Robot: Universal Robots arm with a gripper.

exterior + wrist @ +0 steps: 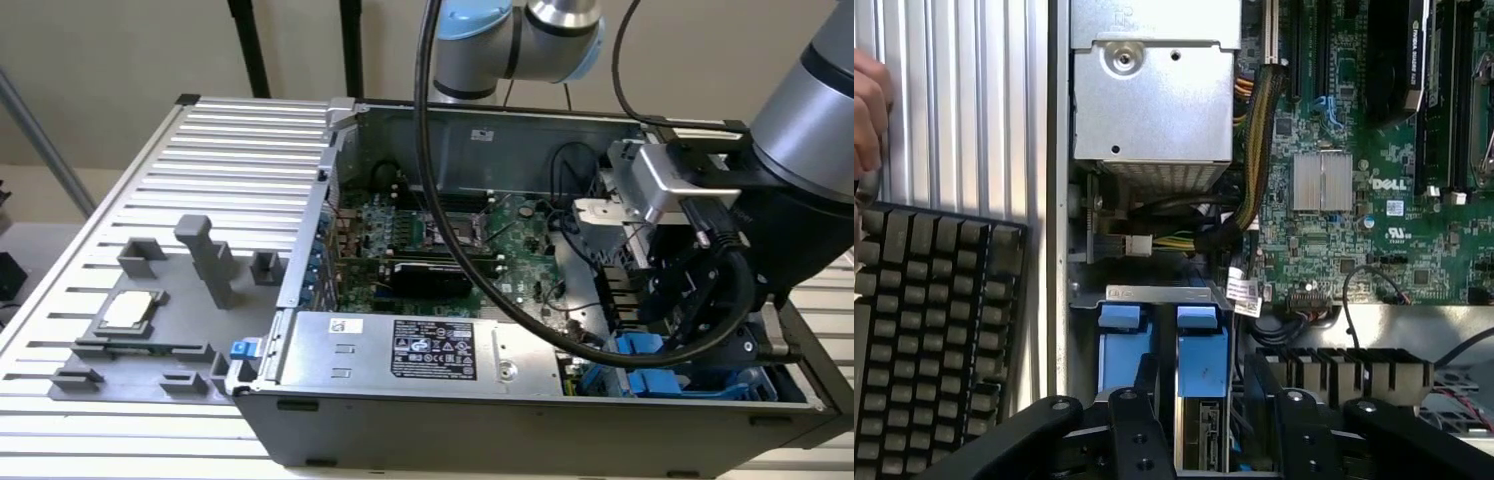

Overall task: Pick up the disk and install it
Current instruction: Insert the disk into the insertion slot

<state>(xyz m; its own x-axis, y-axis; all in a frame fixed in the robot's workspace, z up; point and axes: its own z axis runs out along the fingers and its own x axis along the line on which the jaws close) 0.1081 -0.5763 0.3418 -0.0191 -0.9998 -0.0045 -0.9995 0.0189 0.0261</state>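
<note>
Exterior view: the ribbed tabletop (254, 130) carries an open computer case (534, 425), laid on its side so that its inside faces upward and can be reached from above. The arm (814, 110) enters from the exterior view's right and bends steeply down into the case corner on that side, beside the silver power box (427, 345) and clear of the circuit board (441, 240). Judged from this pose, the wrist points almost straight down over the drive bay, which suits a vertical approach along the slot. In the wrist view, a keyboard (934, 330) lies on the tabletop outside the case wall.

Wrist view: the disk (1202, 385) stands on edge in the drive bay, its blue rails running along the slot, just beside a second blue carrier (1122, 345). The edge-on position appears to let the rails guide the disk in the bay. The tool (1206, 410) straddles the disk. Its black fingers (1139, 430) stand spread, one on each side, and a dark gap is visible between the disk and one finger. Whether the other finger touches the rail cannot be determined.
</note>
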